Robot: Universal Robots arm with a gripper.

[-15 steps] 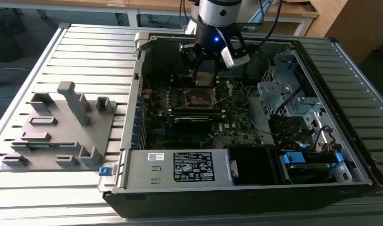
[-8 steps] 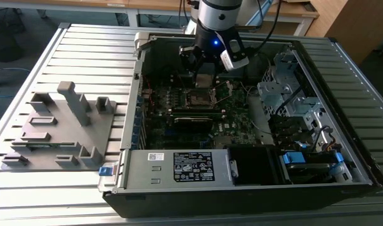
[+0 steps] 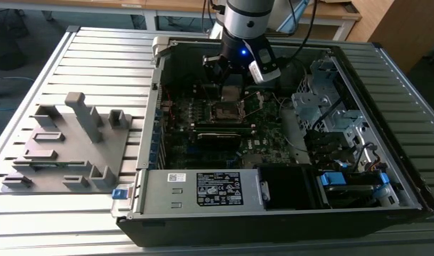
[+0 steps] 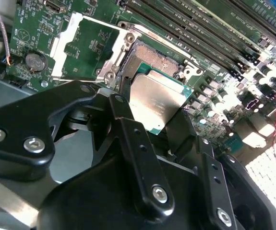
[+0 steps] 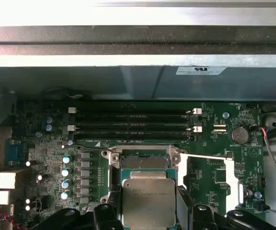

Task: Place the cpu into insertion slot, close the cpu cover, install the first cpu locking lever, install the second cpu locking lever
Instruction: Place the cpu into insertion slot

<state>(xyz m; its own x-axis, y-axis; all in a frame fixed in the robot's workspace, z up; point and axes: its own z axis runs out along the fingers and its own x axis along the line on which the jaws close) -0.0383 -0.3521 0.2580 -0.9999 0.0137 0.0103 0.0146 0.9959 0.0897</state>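
On the table (image 3: 103, 53), inside an open computer case (image 3: 274, 213), the cpu (image 4: 157, 96) is being gripped by the hand (image 4: 154, 108) at the insertion slot (image 4: 159, 60), with the cpu cover (image 4: 65, 43) open.

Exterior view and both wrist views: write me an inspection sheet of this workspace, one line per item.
Surface: slatted metal table carrying an open computer case.
Job's things: cpu held over the edge of the insertion slot, not seated; cpu cover swung open beside the slot.
Clutter: grey fixture block on the table, at the exterior view's left of the case.
Grippers: claw shut on the cpu.
Cables: thin red-and-black wire by the rear ports; black cables near the drive cage.
Surroundings: wooden desks beyond the table.
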